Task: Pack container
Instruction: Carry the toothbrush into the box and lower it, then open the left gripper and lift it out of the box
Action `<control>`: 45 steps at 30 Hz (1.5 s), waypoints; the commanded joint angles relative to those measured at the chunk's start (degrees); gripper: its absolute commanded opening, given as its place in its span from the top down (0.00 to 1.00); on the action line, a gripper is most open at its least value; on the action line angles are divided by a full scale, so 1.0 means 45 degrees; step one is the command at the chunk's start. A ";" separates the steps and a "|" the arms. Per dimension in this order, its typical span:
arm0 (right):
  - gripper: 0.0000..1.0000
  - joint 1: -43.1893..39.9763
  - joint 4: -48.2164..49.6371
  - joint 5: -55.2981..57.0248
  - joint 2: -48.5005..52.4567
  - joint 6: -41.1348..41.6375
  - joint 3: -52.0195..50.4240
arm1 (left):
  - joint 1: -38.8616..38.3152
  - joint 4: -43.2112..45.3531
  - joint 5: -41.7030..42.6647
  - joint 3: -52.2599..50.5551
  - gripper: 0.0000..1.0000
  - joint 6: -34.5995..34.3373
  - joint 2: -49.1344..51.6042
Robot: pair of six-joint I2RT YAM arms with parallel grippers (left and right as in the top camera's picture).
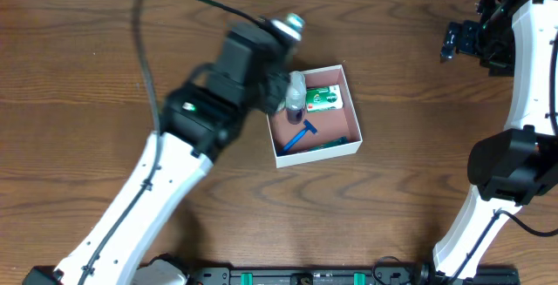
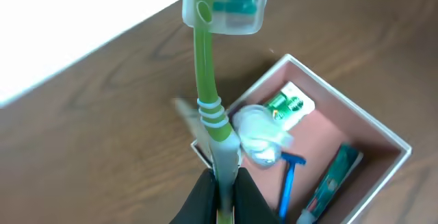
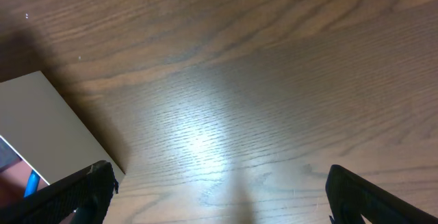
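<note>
Overhead: we list the container (image 1: 318, 152) near the table's (image 1: 87, 76) middle. It holds a green-and-white carton (image 1: 323, 98), a clear bottle (image 1: 296, 93), a blue razor (image 1: 302, 136) and a green tube (image 1: 328, 144). The left arm (image 1: 157, 189) reaches over its left edge. The right gripper (image 1: 457, 41) sits well apart, far right.
Left wrist: the left gripper (image 2: 224, 177) pinches a toothbrush (image 2: 203, 66), capped head up, at the container's corner.
Right wrist: the jaws stand spread wide over the wooden table, and the container's white wall shows at left.

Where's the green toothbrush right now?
In the left wrist view, the green toothbrush is pinched by its handle in the left gripper, right at the container's edge.
</note>
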 commanded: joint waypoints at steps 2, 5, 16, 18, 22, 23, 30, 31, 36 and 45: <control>0.01 -0.0058 -0.0015 0.0083 -0.0058 -0.0189 0.0073 | -0.1248 -0.0015 -0.1205 0.0010 0.93 0.2793 0.0306; 0.01 -0.0058 -0.0010 0.0083 -0.0058 -0.0189 0.0073 | -0.1938 -0.0029 -0.1209 0.0000 0.93 0.3774 0.0646; 0.01 -0.0058 -0.0015 0.0083 -0.0058 -0.0189 0.0073 | -0.2943 -0.0617 -0.1209 -0.0325 0.89 0.6873 0.2560; 0.01 -0.0058 -0.0015 0.0083 -0.0058 -0.0189 0.0073 | -0.3031 -0.0699 -0.1209 -0.0325 0.88 0.7082 0.2977; 0.01 -0.0058 -0.0010 0.0083 -0.0058 -0.0189 0.0073 | -0.3079 -0.0690 -0.1253 -0.0325 0.88 0.7091 0.3696; 0.01 -0.0058 -0.0015 0.0083 -0.0058 -0.0189 0.0073 | -0.3079 -0.0695 -0.1292 -0.0325 0.87 0.7087 0.3857; 0.01 -0.0058 -0.0010 0.0087 -0.0058 -0.0189 0.0073 | -0.3079 -0.0685 -0.1302 -0.0325 0.74 0.7091 0.4192; 0.01 -0.0058 -0.0010 0.0083 -0.0058 -0.0189 0.0073 | -0.3079 -0.0685 -0.1302 -0.0325 0.64 0.7091 0.4187; 0.01 -0.0058 -0.0015 0.0083 -0.0058 -0.0189 0.0073 | -0.3079 -0.0685 -0.1302 -0.0325 0.12 0.7087 0.4182; 0.01 -0.0058 -0.0010 0.0083 -0.0058 -0.0189 0.0073 | -0.3502 -0.0699 -0.1302 -0.0321 0.02 0.7028 0.2759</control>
